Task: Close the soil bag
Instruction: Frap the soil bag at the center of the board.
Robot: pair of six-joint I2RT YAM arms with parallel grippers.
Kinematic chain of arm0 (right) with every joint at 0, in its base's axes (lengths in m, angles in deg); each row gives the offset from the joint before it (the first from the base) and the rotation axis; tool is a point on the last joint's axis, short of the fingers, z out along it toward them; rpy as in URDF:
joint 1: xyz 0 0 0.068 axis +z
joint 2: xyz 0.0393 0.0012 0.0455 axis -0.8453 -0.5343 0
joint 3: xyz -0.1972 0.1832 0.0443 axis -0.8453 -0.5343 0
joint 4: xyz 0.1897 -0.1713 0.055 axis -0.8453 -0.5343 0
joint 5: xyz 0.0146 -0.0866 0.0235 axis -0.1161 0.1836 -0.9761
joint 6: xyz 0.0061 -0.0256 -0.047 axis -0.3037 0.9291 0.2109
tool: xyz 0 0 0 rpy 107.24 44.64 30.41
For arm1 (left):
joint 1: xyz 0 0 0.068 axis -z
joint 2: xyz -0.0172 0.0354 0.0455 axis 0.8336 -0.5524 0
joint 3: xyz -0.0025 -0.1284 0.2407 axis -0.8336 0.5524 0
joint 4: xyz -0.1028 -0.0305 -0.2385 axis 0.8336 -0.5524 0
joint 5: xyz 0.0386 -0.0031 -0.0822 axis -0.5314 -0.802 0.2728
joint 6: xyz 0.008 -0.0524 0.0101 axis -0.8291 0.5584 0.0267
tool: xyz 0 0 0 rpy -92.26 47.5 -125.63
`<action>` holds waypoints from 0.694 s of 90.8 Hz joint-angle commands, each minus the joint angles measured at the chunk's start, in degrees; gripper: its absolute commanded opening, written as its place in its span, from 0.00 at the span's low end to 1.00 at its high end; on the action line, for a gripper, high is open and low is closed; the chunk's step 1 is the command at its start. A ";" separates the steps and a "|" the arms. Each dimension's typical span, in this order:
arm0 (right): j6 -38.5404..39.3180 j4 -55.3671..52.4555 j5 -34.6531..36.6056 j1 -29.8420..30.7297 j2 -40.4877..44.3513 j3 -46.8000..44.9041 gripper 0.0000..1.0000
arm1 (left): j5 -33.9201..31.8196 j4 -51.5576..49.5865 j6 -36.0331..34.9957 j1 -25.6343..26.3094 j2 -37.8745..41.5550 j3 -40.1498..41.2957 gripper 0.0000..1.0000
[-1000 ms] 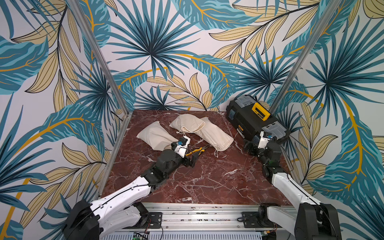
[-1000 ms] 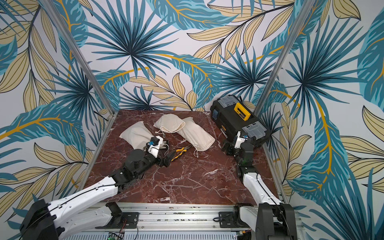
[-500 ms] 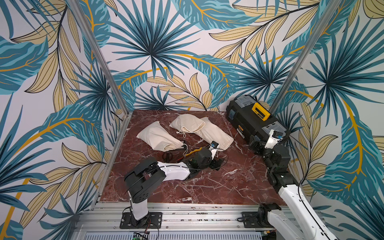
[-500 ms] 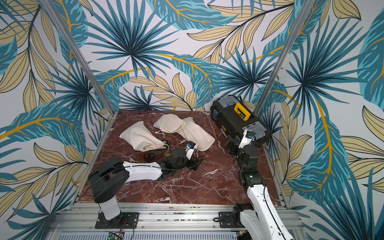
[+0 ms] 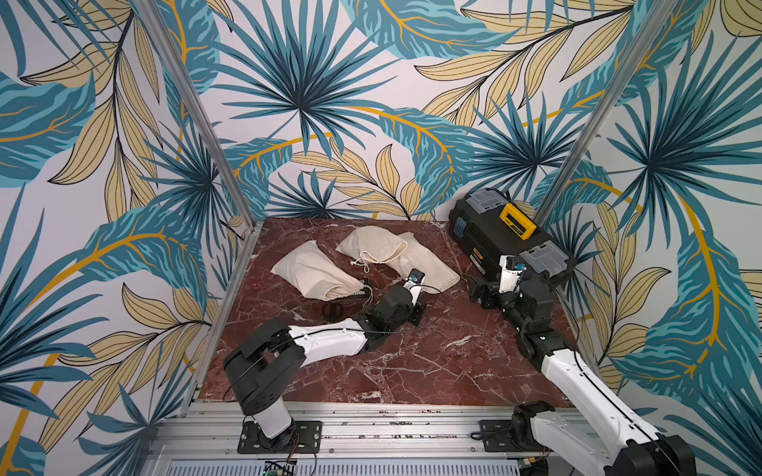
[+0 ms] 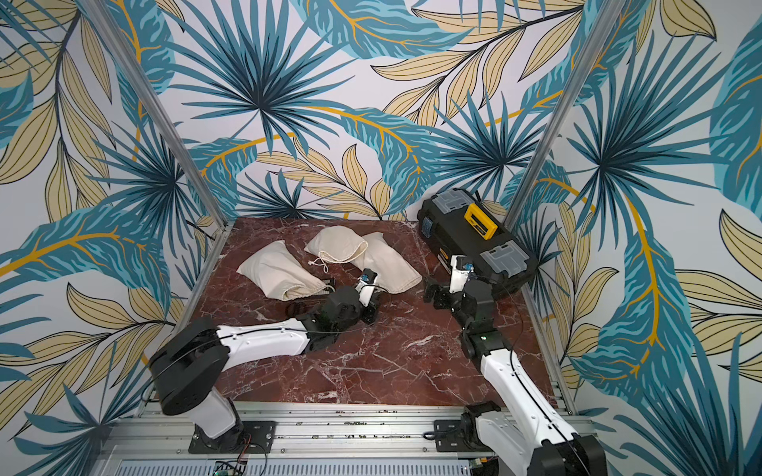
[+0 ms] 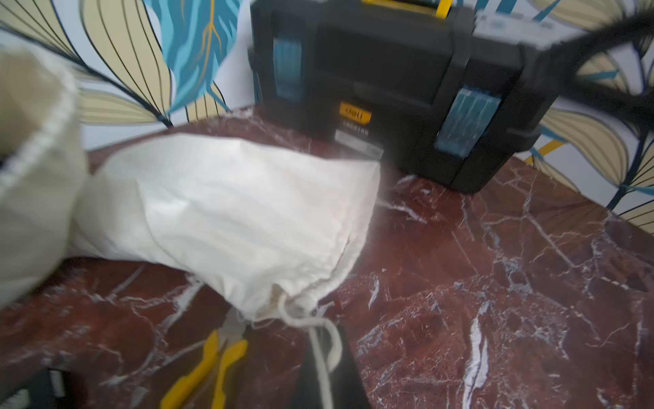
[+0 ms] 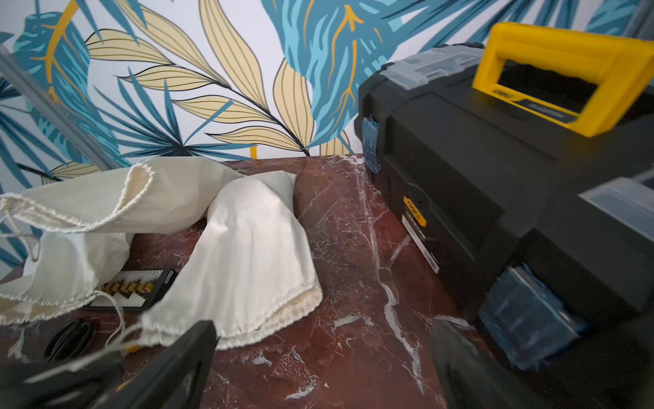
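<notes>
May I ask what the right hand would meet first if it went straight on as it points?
Likely the hemmed mouth of the nearest cloth bag, caught by one finger; depth is unclear.

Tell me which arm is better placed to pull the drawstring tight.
Left. The left gripper is shut on the drawstring at the mouth of the bag nearest the toolbox, so it looks ready to pull. The right gripper is open beside the toolbox, apart from the bag.

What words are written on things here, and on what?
"deli": yellow badge on the toolbox front.
"deli": faint, at the yellow handle's foot.
Print under the badge and the white sticker: too blurred to read.
Bags: no writing.
</notes>
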 commanded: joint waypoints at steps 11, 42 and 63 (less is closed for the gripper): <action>9.52 10.50 -6.09 6.80 -3.76 -1.00 0.99 | 1.09 -14.24 -7.56 -0.80 7.48 -4.81 0.00; 17.84 15.86 -19.26 12.05 -13.05 4.56 0.90 | 2.44 -19.75 -10.08 -1.40 11.33 -8.71 0.00; 18.91 18.74 -20.60 15.82 -19.57 7.78 0.73 | 4.21 -19.20 -9.70 -1.76 12.52 -9.45 0.00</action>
